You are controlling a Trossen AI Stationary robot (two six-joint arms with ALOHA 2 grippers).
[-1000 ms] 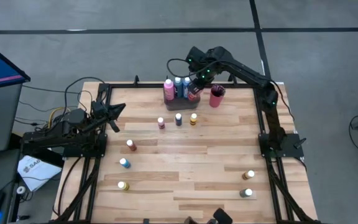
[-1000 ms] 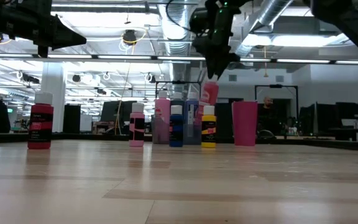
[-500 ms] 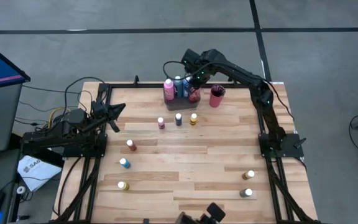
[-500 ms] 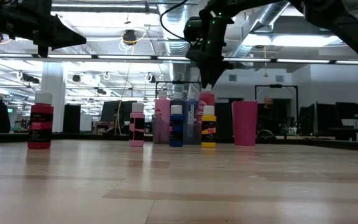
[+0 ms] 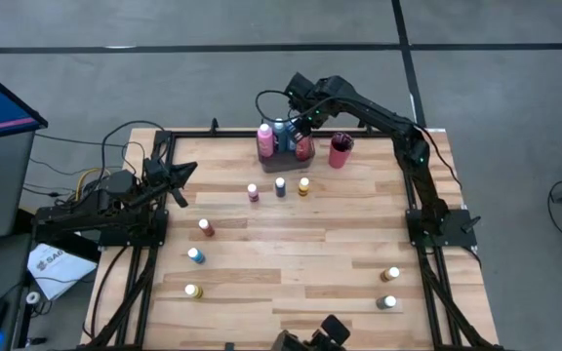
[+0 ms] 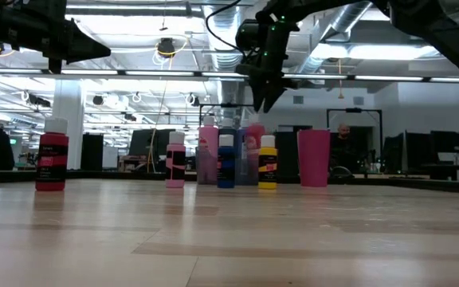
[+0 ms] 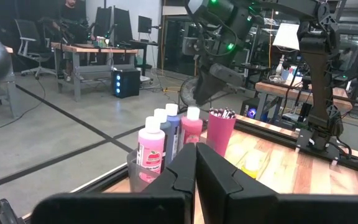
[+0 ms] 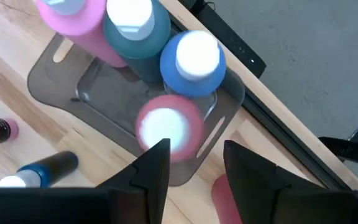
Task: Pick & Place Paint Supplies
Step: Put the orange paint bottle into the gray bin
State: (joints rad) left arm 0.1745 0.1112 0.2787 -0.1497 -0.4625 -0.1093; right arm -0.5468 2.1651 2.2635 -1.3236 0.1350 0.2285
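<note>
Right gripper [image 5: 299, 125] hangs over the grey tray [image 5: 283, 161] at the far edge of the surface [image 5: 310, 263], fingers spread, holding nothing — the pink bottle [image 8: 166, 127] stands in the tray right below them, beside a blue bottle [image 8: 194, 62], a teal bottle [image 8: 134, 28] and a big pink bottle [image 8: 82, 22]. Pink cup [image 5: 340, 151] with brushes sits just beside the tray. 3 small bottles [image 5: 280, 187] stand in a row near the tray, 3 more [image 5: 196, 255] toward the left side, 2 [image 5: 389, 289] at the near right. Left gripper [image 5: 181, 174] waits at the left edge, fingers pressed together, empty.
</note>
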